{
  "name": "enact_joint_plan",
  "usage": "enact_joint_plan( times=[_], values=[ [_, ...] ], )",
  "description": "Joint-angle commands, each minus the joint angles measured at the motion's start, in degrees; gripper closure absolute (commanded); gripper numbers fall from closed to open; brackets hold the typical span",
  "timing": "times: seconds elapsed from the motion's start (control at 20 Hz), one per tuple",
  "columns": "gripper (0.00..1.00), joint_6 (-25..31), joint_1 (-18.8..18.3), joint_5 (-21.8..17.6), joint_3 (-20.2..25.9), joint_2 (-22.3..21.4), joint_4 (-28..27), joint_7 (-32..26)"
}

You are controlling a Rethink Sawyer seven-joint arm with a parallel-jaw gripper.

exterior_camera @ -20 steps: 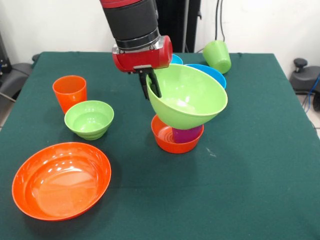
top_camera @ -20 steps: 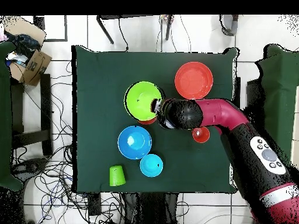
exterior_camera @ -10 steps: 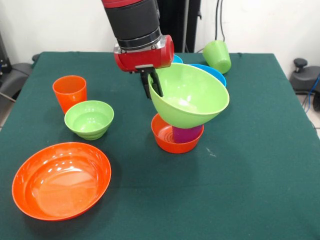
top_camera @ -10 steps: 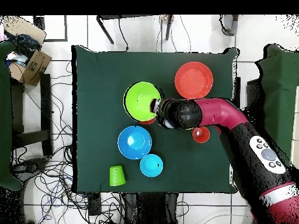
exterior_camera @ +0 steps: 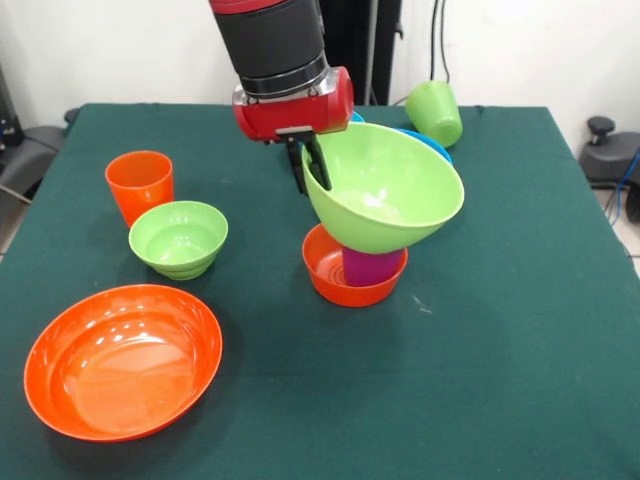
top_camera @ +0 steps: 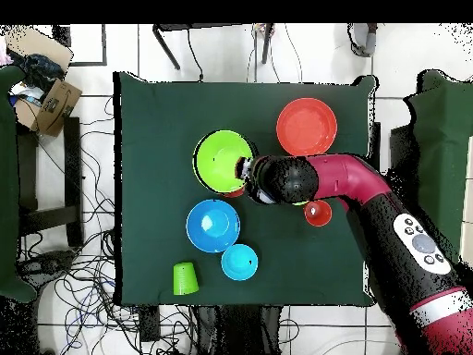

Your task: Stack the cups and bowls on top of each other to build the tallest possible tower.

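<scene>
My gripper [exterior_camera: 312, 172] [top_camera: 247, 170] is shut on the rim of a large lime green bowl [exterior_camera: 385, 188] [top_camera: 223, 159]. That bowl tilts above a purple cup [exterior_camera: 370, 266] standing in a small orange bowl [exterior_camera: 345, 272] at the table's middle; I cannot tell whether it touches the cup. An orange cup [exterior_camera: 139, 183] [top_camera: 317, 214] and a small green bowl [exterior_camera: 179, 237] stand to the left in the front view. A large orange bowl [exterior_camera: 122, 358] [top_camera: 306, 127] lies near the front left. A lime green cup [exterior_camera: 435, 112] [top_camera: 185, 277] lies at the far right.
A large light blue bowl [top_camera: 212, 225] and a small light blue bowl [top_camera: 239, 262] sit behind the held bowl in the front view, mostly hidden there. The arm [top_camera: 351, 185] crosses the overhead view from the lower right.
The gripper has carried the large green bowl slightly rightward in the front view, less squarely over the purple cup, and the bowl has levelled a little.
</scene>
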Motion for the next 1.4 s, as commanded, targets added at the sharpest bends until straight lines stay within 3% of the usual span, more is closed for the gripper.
enact_joint_plan(
  times=[0.05,1.4],
  values=[
    [1.00,8.75,0.70,-1.64,1.40,0.88,-2.98,-16.39],
    [1.00,9.18,-0.01,-2.38,2.29,1.11,-2.85,-15.49]
  ],
)
